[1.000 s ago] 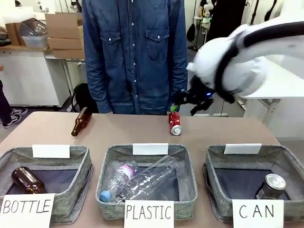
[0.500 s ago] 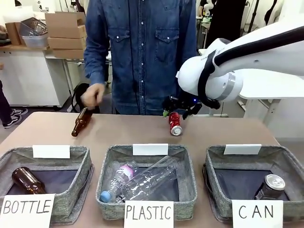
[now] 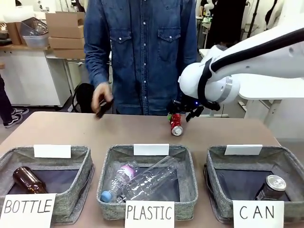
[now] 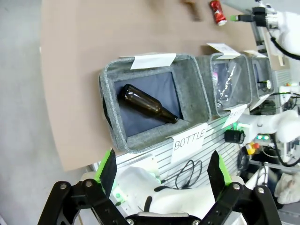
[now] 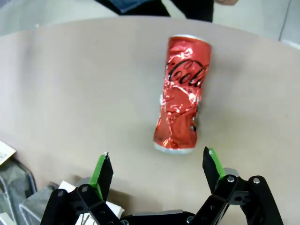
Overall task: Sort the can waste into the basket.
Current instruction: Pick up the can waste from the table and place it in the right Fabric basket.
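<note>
A dented shiny red can (image 3: 176, 124) lies on its side on the table's far half, in front of the person. My right gripper (image 3: 182, 115) hovers just over it, open, and the red can (image 5: 182, 101) lies ahead of the two green pads, untouched. The grey basket signed "CAN" (image 3: 216, 159) stands at the front right, with a dark can (image 3: 271, 187) in its right corner. My left gripper (image 4: 162, 169) is open and empty, held back off the table's left side. From there the red can (image 4: 217, 11) shows far off.
Two like baskets stand in the same front row: "BOTTLE" (image 3: 83, 159) with a brown bottle (image 3: 28, 179), and "PLASTIC" (image 3: 187, 156) with clear plastic bottles (image 3: 142, 183). The person's hand (image 3: 101, 99) holds a dark bottle above the far left of the table.
The person's hand lifted the brown bottle off the far left of the table. My right arm came lower and settled over the red can. Both grippers stayed open.
</note>
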Motion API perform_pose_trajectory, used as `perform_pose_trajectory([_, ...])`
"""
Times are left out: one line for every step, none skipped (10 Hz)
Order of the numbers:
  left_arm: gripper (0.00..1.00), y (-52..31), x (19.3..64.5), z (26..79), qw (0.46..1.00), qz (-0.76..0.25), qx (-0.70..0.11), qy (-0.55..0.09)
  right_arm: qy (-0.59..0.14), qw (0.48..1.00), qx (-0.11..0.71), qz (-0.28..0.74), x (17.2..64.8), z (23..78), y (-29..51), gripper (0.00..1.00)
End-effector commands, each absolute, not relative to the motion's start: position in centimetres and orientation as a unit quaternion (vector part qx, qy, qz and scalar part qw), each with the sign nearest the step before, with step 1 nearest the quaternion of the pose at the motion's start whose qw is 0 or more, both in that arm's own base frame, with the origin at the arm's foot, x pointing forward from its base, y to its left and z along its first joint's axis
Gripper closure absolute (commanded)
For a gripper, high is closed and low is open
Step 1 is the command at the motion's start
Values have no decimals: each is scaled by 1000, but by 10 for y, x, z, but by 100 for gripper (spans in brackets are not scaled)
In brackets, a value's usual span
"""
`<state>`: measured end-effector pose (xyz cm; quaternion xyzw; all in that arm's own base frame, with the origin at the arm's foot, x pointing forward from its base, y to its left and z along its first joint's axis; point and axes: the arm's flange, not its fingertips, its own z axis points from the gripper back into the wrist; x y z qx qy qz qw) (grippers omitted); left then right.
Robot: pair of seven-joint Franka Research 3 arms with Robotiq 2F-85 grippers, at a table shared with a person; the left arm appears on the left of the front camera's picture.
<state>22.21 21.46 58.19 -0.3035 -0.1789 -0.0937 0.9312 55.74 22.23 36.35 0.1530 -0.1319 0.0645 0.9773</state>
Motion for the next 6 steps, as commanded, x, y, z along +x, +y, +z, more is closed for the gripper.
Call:
perform_pose_trajectory([0,213,221,583,932,-89,-305,-176,-102,982,144,66,581,353,222,0])
perform_pose_trajectory([0,213,221,583,932,-89,-305,-176,-89,983,146,62,589,343,222,0])
perform_pose_trajectory([0,213,221,583,932,-89,-305,-176,-78,984,151,57,594,336,221,0])
perform_pose_trajectory([0,213,221,583,932,-89,-305,-176,-71,984,155,51,598,329,221,0])
perform_pose_trajectory([0,213,221,583,932,-89,-305,-176,-63,985,153,48,602,322,224,0])
perform_pose_trajectory([0,213,221,583,932,-89,-305,-176,-55,986,155,39,606,314,224,0])
